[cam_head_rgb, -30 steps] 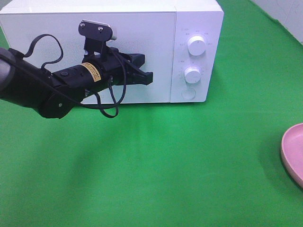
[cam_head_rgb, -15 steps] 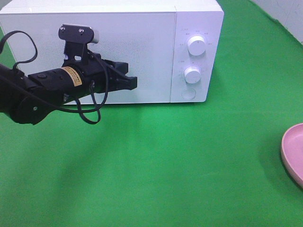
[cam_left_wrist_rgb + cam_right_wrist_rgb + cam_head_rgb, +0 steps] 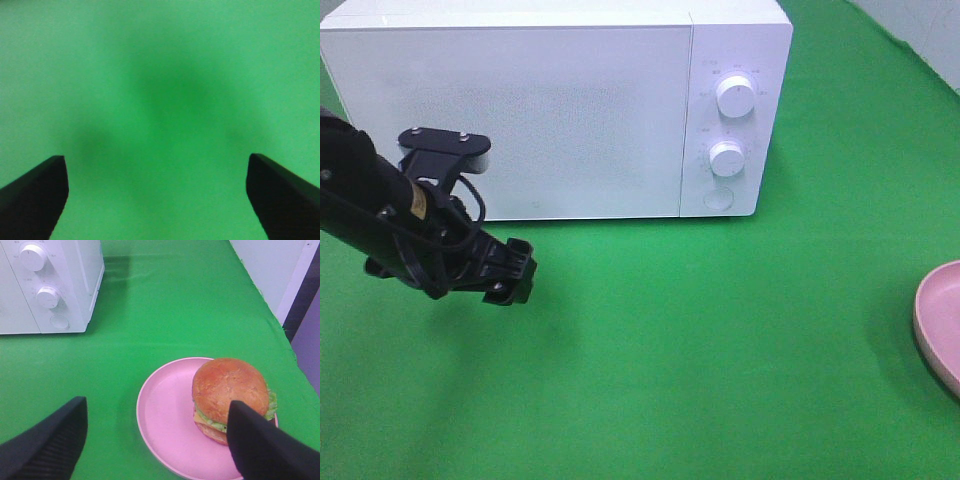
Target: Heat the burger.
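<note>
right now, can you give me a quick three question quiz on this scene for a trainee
1. True or false: the microwave door is shut.
2. Where is the burger? A. inside the microwave B. on the pink plate C. on the green cloth
3. Fill in: the left gripper hangs over bare green cloth with its jaws ____.

Key
1. True. The door sits flush with the front.
2. B. It sits toward one side of the plate, seen between the open fingers of the right gripper.
3. Open. Nothing lies between its fingers.
</note>
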